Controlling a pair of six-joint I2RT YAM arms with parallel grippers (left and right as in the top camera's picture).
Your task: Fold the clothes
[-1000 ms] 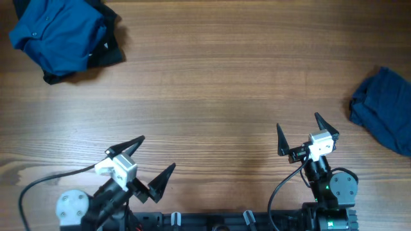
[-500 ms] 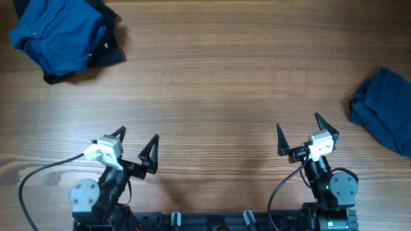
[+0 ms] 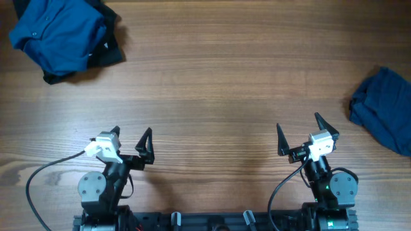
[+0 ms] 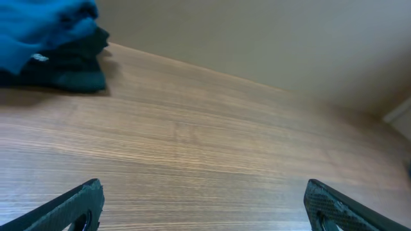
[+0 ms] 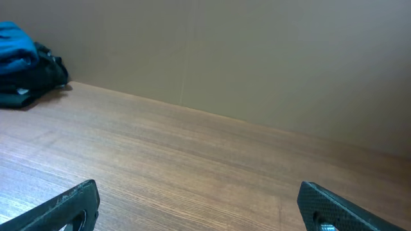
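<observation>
Clothes (image 3: 61, 35) heaped far L | L hand (image 3: 131, 132) gaping | R hand (image 3: 297, 122) gaping

Left claw (image 3: 131, 131) spread wide, right claw (image 3: 297, 122) spread wide

On my left wrist feed, the left gripper (image 4: 204, 208) hangs low over the wooden desk (image 4: 212, 141), its two black fingers (image 4: 74, 206) spread wide to the bottom corners. Up in the far left corner, blue clothes (image 4: 38, 29) lie heaped on a darker garment (image 4: 67, 67), near the beige wall (image 4: 270, 38).
</observation>
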